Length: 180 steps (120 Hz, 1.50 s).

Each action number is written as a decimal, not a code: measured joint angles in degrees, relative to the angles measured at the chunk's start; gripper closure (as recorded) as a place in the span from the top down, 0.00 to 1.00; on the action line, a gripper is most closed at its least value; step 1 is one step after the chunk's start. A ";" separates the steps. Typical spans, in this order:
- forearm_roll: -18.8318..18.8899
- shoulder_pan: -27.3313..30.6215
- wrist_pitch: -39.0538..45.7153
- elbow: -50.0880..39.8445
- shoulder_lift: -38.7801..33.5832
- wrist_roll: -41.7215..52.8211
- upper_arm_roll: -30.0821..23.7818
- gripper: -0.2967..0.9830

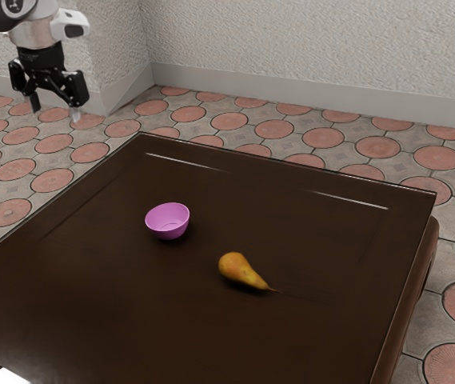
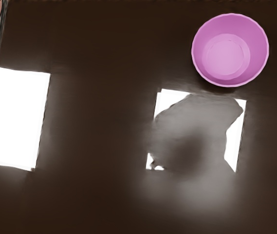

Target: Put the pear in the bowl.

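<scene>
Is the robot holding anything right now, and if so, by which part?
Nothing is held: the gripper hangs open with nothing between its fingers. The pear and bowl both sit on the table.

Arm (image 1: 37, 30), table (image 1: 323, 232) partly beyond view

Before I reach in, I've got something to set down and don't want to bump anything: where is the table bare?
The dark table is bare from the pear to its edge at the exterior view's right, and between the pink bowl and the far edge. The tightest spot is the gap between bowl and pear.
</scene>
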 joint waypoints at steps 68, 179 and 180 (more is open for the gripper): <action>-6.72 -4.56 13.54 -0.37 20.32 20.03 -5.41 0.77; -6.25 -15.73 32.44 -1.47 37.28 62.59 -8.95 0.77; -6.27 -15.68 32.52 -1.50 37.33 62.77 -8.94 0.77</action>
